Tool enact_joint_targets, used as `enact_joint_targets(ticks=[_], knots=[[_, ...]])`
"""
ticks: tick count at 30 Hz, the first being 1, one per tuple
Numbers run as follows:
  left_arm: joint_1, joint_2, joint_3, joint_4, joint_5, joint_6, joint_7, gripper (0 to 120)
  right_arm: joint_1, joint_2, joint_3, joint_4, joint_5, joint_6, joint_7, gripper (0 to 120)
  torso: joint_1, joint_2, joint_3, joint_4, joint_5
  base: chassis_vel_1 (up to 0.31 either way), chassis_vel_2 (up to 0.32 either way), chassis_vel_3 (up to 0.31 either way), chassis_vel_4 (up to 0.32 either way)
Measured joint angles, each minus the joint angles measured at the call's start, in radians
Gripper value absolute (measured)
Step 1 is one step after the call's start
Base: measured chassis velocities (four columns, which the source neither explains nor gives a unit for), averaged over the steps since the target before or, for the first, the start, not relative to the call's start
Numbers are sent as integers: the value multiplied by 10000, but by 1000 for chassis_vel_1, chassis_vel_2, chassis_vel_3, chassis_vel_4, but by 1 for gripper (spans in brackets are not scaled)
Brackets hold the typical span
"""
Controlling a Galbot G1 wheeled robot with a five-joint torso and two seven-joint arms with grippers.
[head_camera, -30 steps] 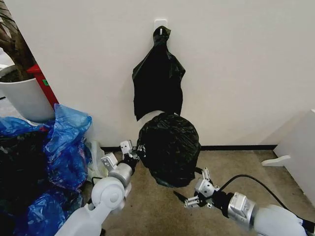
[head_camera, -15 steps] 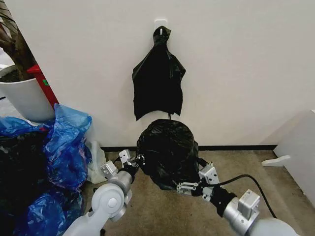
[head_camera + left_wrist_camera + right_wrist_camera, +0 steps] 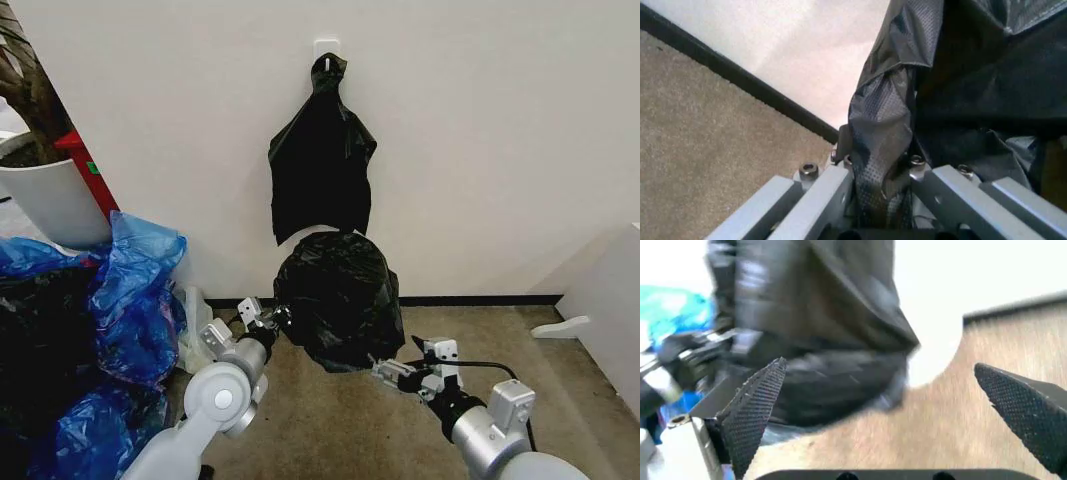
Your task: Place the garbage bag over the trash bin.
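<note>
The garbage bag (image 3: 340, 298) stands as a rounded black dome on the carpet against the white wall, just below a bunch of black bags (image 3: 322, 160) hanging from a wall hook. It only partly drapes the trash bin, so the bin's white side can be made out beneath it. The left pincer (image 3: 272, 317) is at the bag's lower left edge, clamped on a pleated fold of the black plastic (image 3: 887, 150) that runs down between its fingers (image 3: 823, 200). The right pincer (image 3: 408, 372) hovers low at the bag's lower right, fingers spread wide and apart from the plastic, holding nothing. Bare carpet (image 3: 330, 420) lies open in front and to the right; blue plastic bags (image 3: 130, 300) crowd the left side near the left arm.
</note>
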Motion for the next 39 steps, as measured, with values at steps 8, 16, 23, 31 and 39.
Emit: enact_joint_targets(ticks=[8,16,23,31,39], knots=[[-98,-61,-29,-102,-610,-245,-216,1,160,1538,77,-15,3012,-7,2138,100,0,0,0,-1,-2,0,0,0,0],[-176,-42,7,-476,-1214,-201,-553,1,480,2198,-57,-24,2792,-87,1510,100,0,0,0,0,-1,0,0,0,0],[-132,-23,-45,-744,-1668,-199,-797,1,488,2261,-95,-747,1956,-243,929,100,1,0,1,0,2,0,0,0,0],[-177,81,-143,-1053,-2062,-161,-945,1,447,2244,-159,-1648,1074,-207,386,100,0,0,0,0,1,0,0,0,0],[-137,112,-163,-1304,-2301,-125,-1044,1,496,2202,-105,-3069,-575,180,-275,100,0,0,0,-1,1,0,0,0,0]])
